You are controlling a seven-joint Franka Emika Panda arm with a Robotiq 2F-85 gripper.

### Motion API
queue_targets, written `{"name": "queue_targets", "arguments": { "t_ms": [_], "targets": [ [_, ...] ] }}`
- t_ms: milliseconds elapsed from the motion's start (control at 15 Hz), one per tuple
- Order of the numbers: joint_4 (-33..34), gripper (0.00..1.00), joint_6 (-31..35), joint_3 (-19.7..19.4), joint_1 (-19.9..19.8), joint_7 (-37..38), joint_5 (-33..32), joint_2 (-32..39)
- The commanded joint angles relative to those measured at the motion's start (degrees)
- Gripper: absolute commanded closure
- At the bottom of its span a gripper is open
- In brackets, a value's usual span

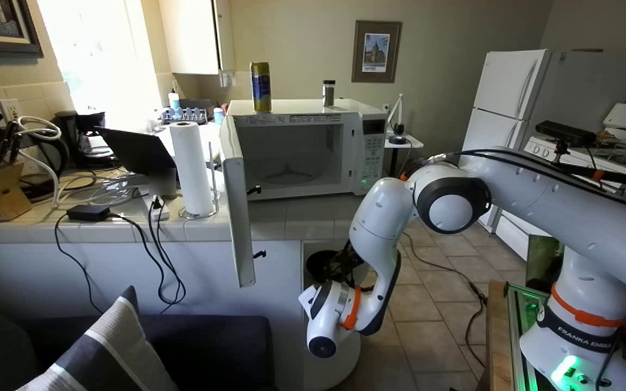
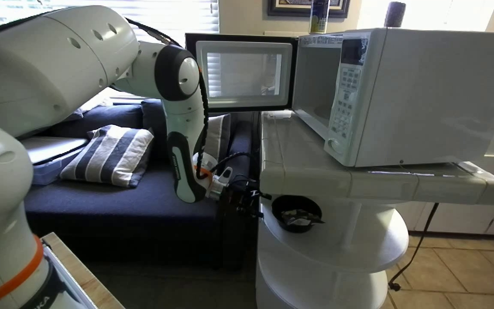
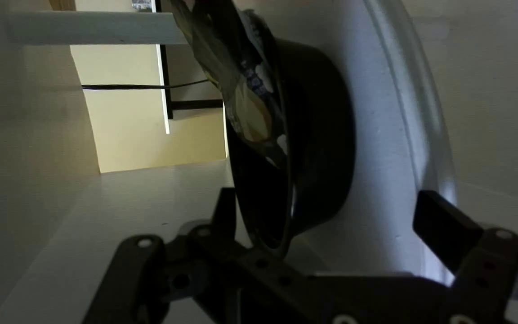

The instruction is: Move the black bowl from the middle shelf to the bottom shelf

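Observation:
The black bowl [image 2: 295, 203] stands upright on the white middle shelf [image 2: 371, 244], under the counter. It holds crinkled packets [image 2: 300, 217]. The bowl also shows in an exterior view [image 1: 319, 264], partly behind the arm. The white bottom shelf [image 2: 341, 292] is below. My gripper [image 2: 264, 205] is open and empty at the shelf's sofa-side edge, close to the bowl. In the sideways wrist view the bowl [image 3: 324, 135] lies ahead of my open fingers [image 3: 326, 202]. Its near rim lies across the gap, closer to the left finger. I cannot tell if that finger touches it.
The tiled counter [image 2: 311, 159] overhangs the shelves and carries the white microwave [image 2: 435, 98]. The microwave door [image 1: 238, 217] is open and reaches past the counter edge. A dark sofa [image 2: 165, 201] is beside the shelf unit. A black cord [image 2: 423, 240] hangs from the counter.

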Motion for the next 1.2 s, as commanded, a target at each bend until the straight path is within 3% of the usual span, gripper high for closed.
{"name": "queue_targets", "arguments": {
  "t_ms": [0,600,733,800,1133],
  "targets": [
    [-1.6,0.0,-0.04,0.15,-2.14,2.1,-1.66,-1.23],
    [-5.09,0.01,1.52,0.78,-4.91,2.0,-1.58,-5.46],
    [-4.67,0.26,2.2,0.78,-5.75,1.97,-1.8,-5.09],
    [-4.39,0.3,2.89,0.79,-6.19,2.14,-2.08,-4.8],
    [-3.91,0.7,7.65,0.93,-7.72,2.12,-3.31,-4.17]
  ]
}}
